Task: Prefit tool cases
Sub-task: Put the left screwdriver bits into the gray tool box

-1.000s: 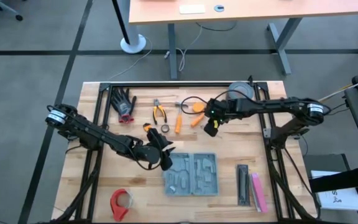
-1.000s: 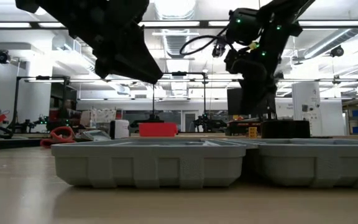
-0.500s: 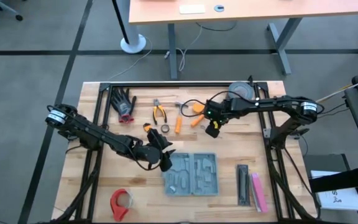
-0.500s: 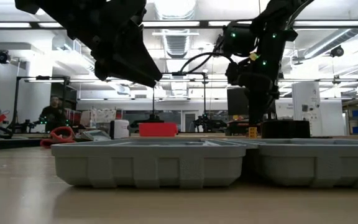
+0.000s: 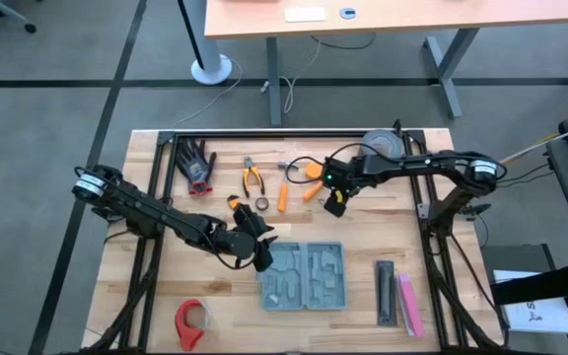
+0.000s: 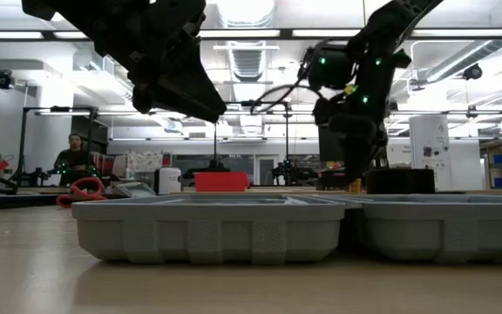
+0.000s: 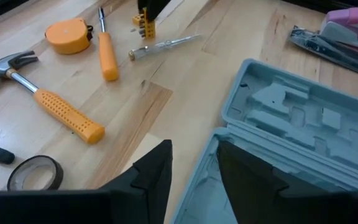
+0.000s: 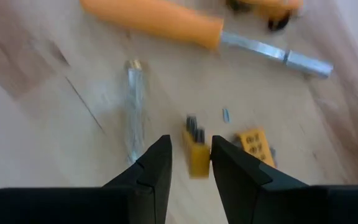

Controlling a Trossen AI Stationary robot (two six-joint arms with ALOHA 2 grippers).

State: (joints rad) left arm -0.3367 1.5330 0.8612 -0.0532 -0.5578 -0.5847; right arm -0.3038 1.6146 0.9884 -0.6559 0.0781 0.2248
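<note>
The tool case [image 5: 304,276] lies open on the table's near middle, blue-grey, its moulded tray [image 7: 303,124] facing up. My left gripper [image 5: 262,251] hangs open just above the case's left edge [image 7: 197,180], which shows between its fingers; in the low view the fingertips [image 6: 216,109] stand well clear of the case [image 6: 207,228]. My right gripper [image 5: 335,204] points down, open, close over the table at the far middle. A small yellow bit holder [image 8: 197,155] lies on the wood between its fingers.
Loose tools lie at the back: hammer [image 7: 42,93], orange tape measure [image 7: 67,34], orange screwdriver [image 7: 107,53], pliers [image 5: 253,178], black gloves [image 5: 196,163], a tape roll [image 7: 33,174]. A red tape dispenser [image 5: 193,320] sits near left; black and pink bars [image 5: 397,293] lie right of the case.
My right gripper has sunk toward the table, coming down over the yellow bit holder, and shifted slightly toward the table's left. The case has stayed put.
</note>
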